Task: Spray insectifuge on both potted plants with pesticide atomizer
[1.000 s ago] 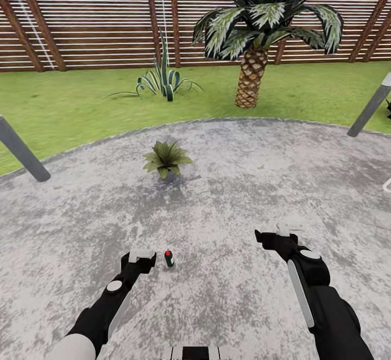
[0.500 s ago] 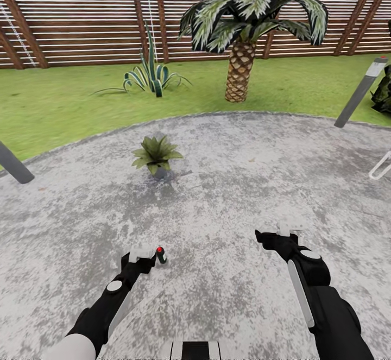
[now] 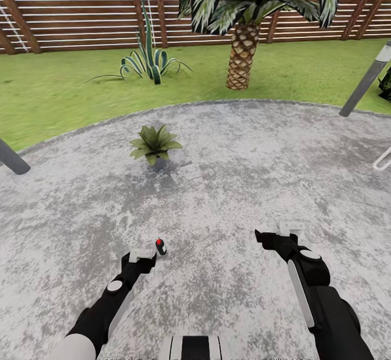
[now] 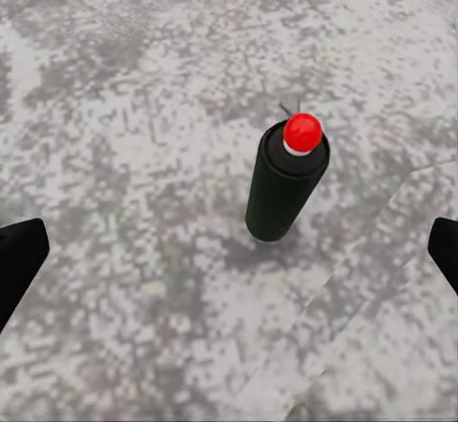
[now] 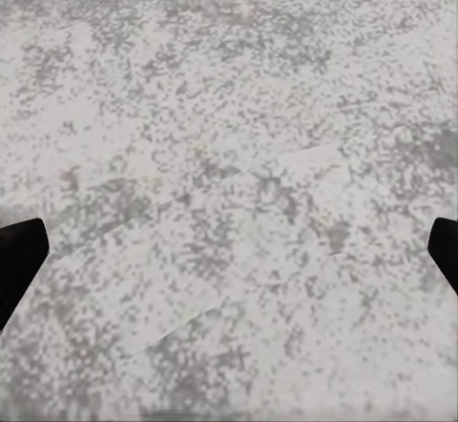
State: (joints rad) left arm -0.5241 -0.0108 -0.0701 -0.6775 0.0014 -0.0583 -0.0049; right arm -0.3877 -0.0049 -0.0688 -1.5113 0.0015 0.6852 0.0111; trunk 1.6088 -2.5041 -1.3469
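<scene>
The pesticide atomizer (image 3: 161, 247) is seen standing upright on the grey mottled patio (image 3: 228, 186), just ahead of the left gripper (image 3: 140, 253) and slightly to its right, not touched by it. In the left wrist view the bottle (image 4: 283, 186) is shown w/ a red cap on top, dark body, set between the two dark fingertips (image 4: 19, 260) but well apart from both; the left gripper's fingers are spread wide, nothing held. The right gripper (image 3: 290, 226) is held over bare paving; in the right wrist view its fingertips (image 5: 21, 255) are seen at opposite edges of the frame, so also spread apart, nothing between them (just mottled stone).

One potted plant (image 3: 155, 144) is seen farther ahead on the patio, approx. in line w/ the bottle, a low rosette of broad green leaves. Beyond the patio edge lies the lawn (image 3: 54, 94), w/ a striped agave (image 3: 147, 64) and a palm (image 3: 244, 29) in front of the brown slatted fence (image 3: 70, 7). Grey slanted posts (image 3: 365, 80) are seen at both sides.
</scene>
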